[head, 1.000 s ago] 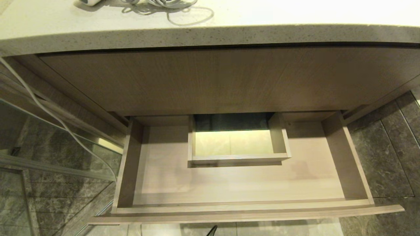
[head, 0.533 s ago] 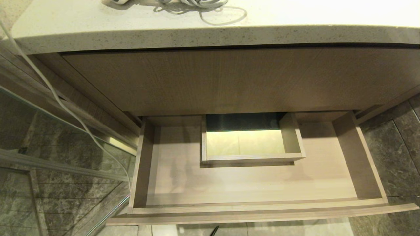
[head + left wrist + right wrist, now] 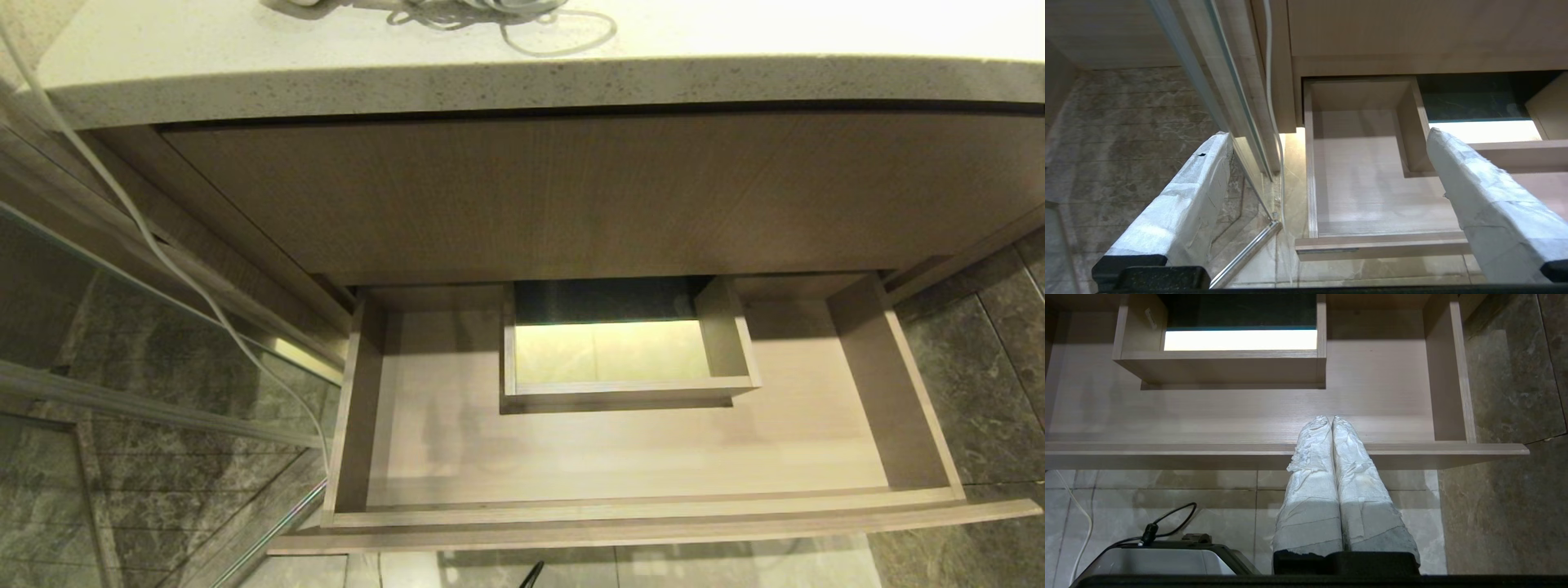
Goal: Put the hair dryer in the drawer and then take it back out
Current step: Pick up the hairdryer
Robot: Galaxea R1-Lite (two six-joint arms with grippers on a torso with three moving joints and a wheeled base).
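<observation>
On the bench (image 3: 245,49), at the view's top edge, only the dryer's cord (image 3: 522,20) shows — my view slid sideways, now settled before the empty drawer (image 3: 620,510). Left end effector (image 3: 1327,163) released, right (image 3: 1332,420) clenched on nothing — reach next.

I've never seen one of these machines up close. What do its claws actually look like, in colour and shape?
Each claw is a pair of long, tapering fingers wrapped in wrinkled white tape or cloth, set on a black base. The left gripper has a small dark mark on one finger. The right gripper has the same white wrapping, greyer near its black mount. No arm shows in the head view.
</observation>
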